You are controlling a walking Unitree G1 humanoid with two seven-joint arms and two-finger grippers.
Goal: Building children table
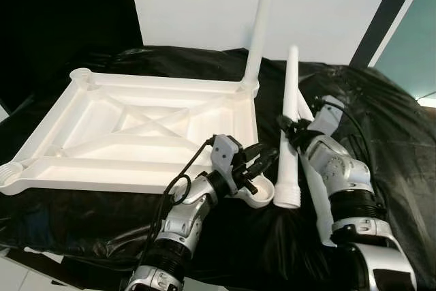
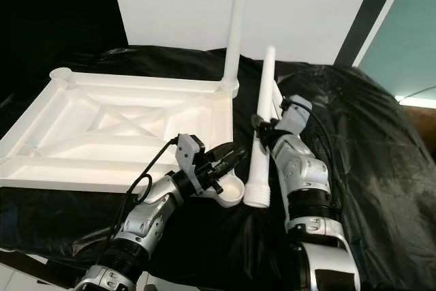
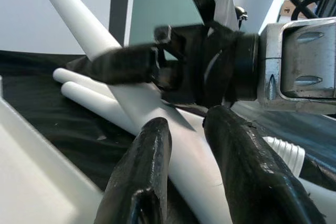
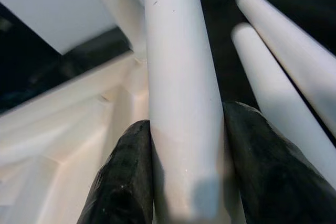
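A white plastic table top (image 1: 102, 174) lies upside down on black cloth. One white leg (image 1: 262, 25) stands upright in its far right corner. My right gripper (image 1: 289, 126) is shut on a second leg (image 1: 289, 168), which is tilted with its threaded end low, just right of the near right corner socket (image 1: 257, 200). In the right wrist view the fingers (image 4: 123, 182) press both sides of that leg (image 4: 178, 77). My left gripper (image 1: 270, 158) hovers over the near right socket, pointing at the held leg, open with nothing between its fingers (image 3: 142, 182).
Two more white legs (image 4: 283, 72) lie on the cloth beyond the held one; one (image 1: 319, 202) runs under my right arm. Black cloth (image 1: 402, 141) covers the whole surface. A white wall panel (image 1: 204, 5) stands behind, with a dark area at far left.
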